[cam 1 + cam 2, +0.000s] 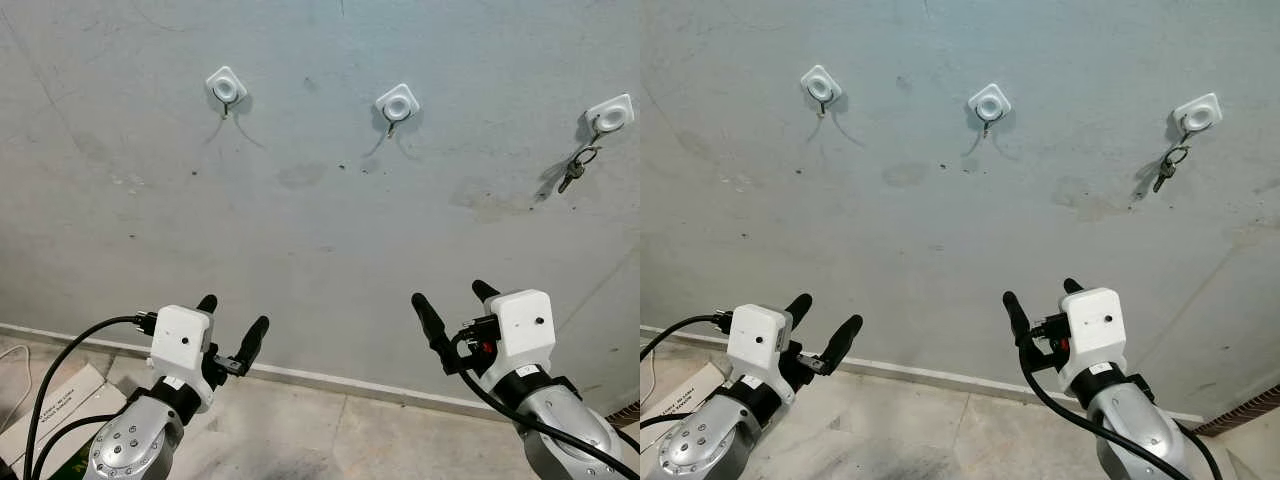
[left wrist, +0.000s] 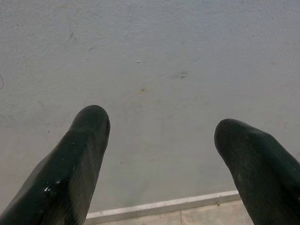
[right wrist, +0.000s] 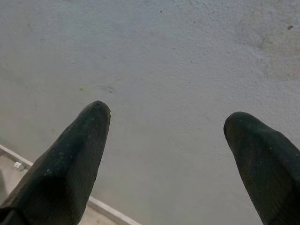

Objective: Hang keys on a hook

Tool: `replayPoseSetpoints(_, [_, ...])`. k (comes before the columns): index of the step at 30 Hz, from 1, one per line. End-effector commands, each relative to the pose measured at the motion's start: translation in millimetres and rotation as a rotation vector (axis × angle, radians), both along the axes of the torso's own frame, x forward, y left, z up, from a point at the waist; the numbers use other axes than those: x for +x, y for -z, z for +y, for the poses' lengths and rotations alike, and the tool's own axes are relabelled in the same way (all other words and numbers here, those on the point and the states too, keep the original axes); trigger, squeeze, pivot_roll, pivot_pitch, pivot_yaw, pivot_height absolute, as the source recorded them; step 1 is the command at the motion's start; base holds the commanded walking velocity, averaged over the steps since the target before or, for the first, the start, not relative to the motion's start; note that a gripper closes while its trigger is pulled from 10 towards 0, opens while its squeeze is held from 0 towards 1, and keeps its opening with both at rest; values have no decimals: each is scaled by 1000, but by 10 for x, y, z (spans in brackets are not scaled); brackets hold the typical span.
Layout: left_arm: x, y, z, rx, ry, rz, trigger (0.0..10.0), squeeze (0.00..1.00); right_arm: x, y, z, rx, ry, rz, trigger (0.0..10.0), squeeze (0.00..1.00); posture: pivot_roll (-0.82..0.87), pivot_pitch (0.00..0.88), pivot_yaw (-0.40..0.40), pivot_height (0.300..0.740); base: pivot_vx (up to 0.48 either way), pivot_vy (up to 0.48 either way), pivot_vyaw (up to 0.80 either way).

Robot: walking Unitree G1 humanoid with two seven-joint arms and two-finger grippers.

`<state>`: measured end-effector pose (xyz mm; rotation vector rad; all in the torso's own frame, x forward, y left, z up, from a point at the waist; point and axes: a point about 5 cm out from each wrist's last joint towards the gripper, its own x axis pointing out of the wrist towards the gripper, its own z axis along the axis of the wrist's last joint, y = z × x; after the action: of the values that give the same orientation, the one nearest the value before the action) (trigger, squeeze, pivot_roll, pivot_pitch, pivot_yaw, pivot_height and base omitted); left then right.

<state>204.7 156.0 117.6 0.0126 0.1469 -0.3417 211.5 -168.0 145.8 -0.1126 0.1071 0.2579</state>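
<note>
From the head, keys (image 1: 577, 168) hang on the rightmost hook (image 1: 609, 114) high on the wall (image 1: 320, 200), while both wrists face bare wall beyond the released left pincer (image 1: 232, 320) and right pincer (image 1: 455, 297), well below.

The right gripper (image 3: 166, 124) holds its black fingers (image 3: 70, 168) spread apart, facing the grey wall (image 3: 164, 56).

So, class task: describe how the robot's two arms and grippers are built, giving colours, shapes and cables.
Each arm is silver metal with a black wrist collar and a white rounded box above it. The left gripper and right gripper each have two long black fingers with rounded tips. Black cables loop from each box down the arm. The right box shows a small red part beside the cable plug.
</note>
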Motion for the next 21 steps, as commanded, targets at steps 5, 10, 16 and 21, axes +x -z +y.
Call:
replayPoseSetpoints(5, [-8, -16, 2, -2, 1, 1, 10000, 0, 20, 26, -21, 14, 13, 23, 10000, 0, -25, 66, 21, 740, -149, 0, 0])
replayPoseSetpoints(10, [26, -21, -12, -6, 6, -7, 10000, 0, 44, 53, -36, 31, 40, 40, 10000, 0, -28, 66, 24, 740, -51, 0, 0])
replayPoseSetpoints(16, [58, -36, -42, -18, 11, -11, 10000, 0, 55, 53, -33, 34, 43, 45, 10000, 0, -35, 69, 26, 740, 0, 0, -777])
replayPoseSetpoints(21, [64, -31, -68, -39, 19, -1, 10000, 0, 70, 46, -35, 33, 47, 45, 10000, 0, -45, 73, 30, 740, 0, 0, -786])
